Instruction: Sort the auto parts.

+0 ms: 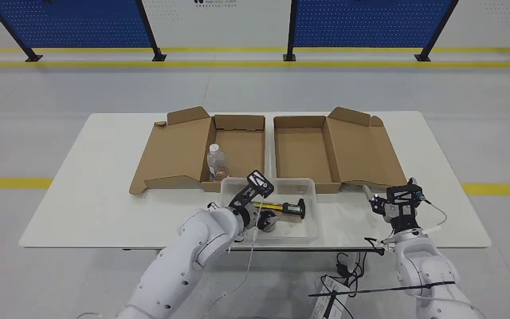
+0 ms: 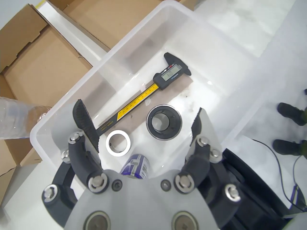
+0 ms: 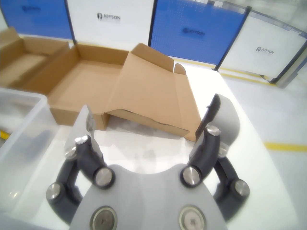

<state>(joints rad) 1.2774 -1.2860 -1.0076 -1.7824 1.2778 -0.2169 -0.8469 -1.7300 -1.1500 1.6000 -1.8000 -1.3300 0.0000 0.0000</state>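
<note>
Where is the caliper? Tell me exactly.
In the left wrist view the caliper lies flat in the clear bin, just beyond the open left gripper, beside the black bearing and the silver ring.

Bin (image 2: 100, 63): clear plastic, glossy, smooth walls, floor smudged. Caliper (image 2: 144, 94): matt black plastic body, yellow printed scale, glassy display. Ring (image 2: 108, 142): bare metal, satin sheen. Bushing (image 2: 174, 123): dull black inside, bright metal rim. Blue cylinder (image 2: 136, 166): glossy printed label. Left box (image 1: 241, 147) & right box (image 1: 301, 155): brown cardboard, matt, raw cut edges. Bottle (image 2: 14, 118): thin clear plastic, crinkled. Table (image 1: 111, 191): white, smooth, low sheen. L gripper (image 2: 139, 106) pads (image 2: 84, 120): black, ribbed, rubbery-looking; bolts polished metal.
</note>
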